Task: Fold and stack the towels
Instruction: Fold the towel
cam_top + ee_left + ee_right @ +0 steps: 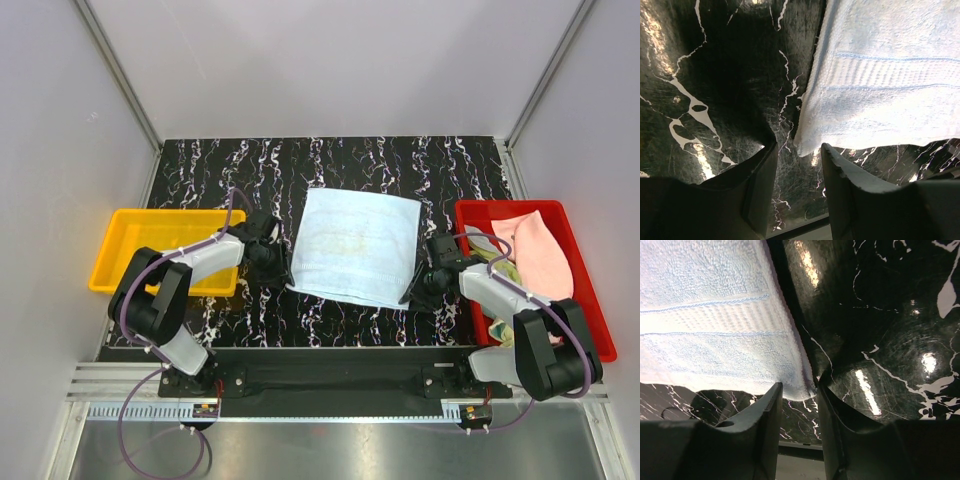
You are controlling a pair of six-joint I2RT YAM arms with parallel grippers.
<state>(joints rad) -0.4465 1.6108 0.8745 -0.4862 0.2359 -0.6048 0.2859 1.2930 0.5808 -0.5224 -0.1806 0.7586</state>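
Observation:
A light blue towel (355, 245) lies folded flat in the middle of the black marble table. My left gripper (280, 272) is open at the towel's near left corner. In the left wrist view that corner (807, 142) rests on the table just past the tips of the left gripper (799, 146), with nothing between the fingers. My right gripper (415, 290) is open at the near right corner. In the right wrist view the towel corner (790, 375) lies loose at the tips of the right gripper (799, 386). A pale pink towel (545, 250) and a yellow-green towel (503, 270) lie in the red tray (590, 300).
A yellow tray (130, 250) stands at the left beside my left arm, with nothing in it. The red tray stands at the right beside my right arm. Grey walls close in the table at the back and both sides.

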